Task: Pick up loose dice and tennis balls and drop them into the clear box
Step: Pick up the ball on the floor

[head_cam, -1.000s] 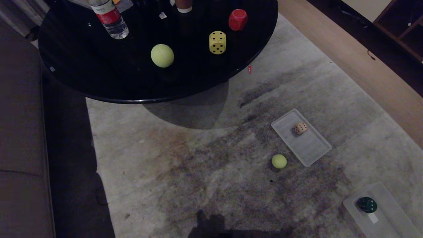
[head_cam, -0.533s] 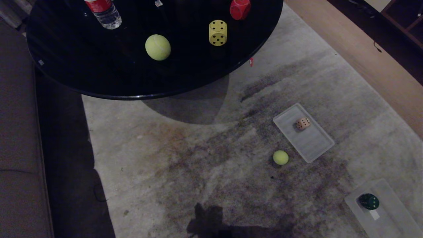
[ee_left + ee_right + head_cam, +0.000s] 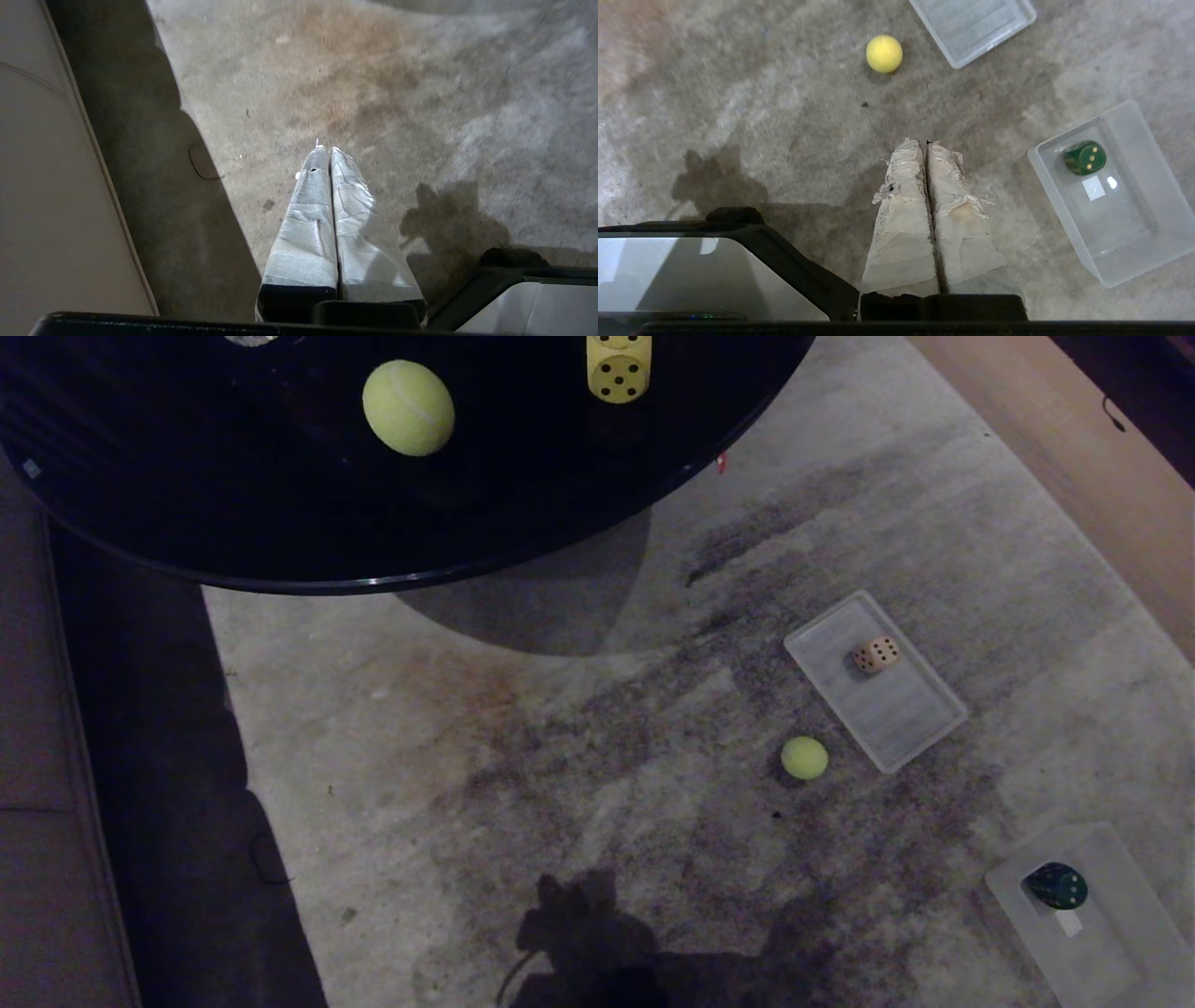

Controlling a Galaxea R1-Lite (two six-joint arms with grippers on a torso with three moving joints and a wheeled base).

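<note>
A black round table (image 3: 280, 541) is seen across the top of the head view, from ten o'clock to one o'clock, standing over a pale, stained carpet (image 3: 560, 756). On the table a tennis ball (image 3: 408, 407) is found at about eleven o'clock, and a yellow die (image 3: 618, 369) lies at twelve o'clock, cut off by the upper edge. On the carpet, a flat ribbed clear panel (image 3: 896, 714) is placed at about three o'clock, and a tan die (image 3: 876, 655) rests on its far end. A second tennis ball (image 3: 804, 757) is seen on the carpet just beside the near corner of that panel, at about four o'clock. The clear box (image 3: 1111, 943) is located at five o'clock, in the lower corner of the head view, and a dark green die (image 3: 1057, 885) is held inside it at its far end, next to a small white label. No arm is shown in the head view; only shadows are cast on the carpet at six o'clock. In the left wrist view the left gripper (image 3: 329, 150) is hung above bare carpet with its taped fingers pressed together and nothing between them; a sofa edge (image 3: 46, 186) is seen beside it. In the right wrist view the right gripper (image 3: 924, 142) is likewise hung above the carpet with fingers pressed together and empty; the second ball is seen ahead of it, well apart, and the box with the green die lies off to its side.
</note>
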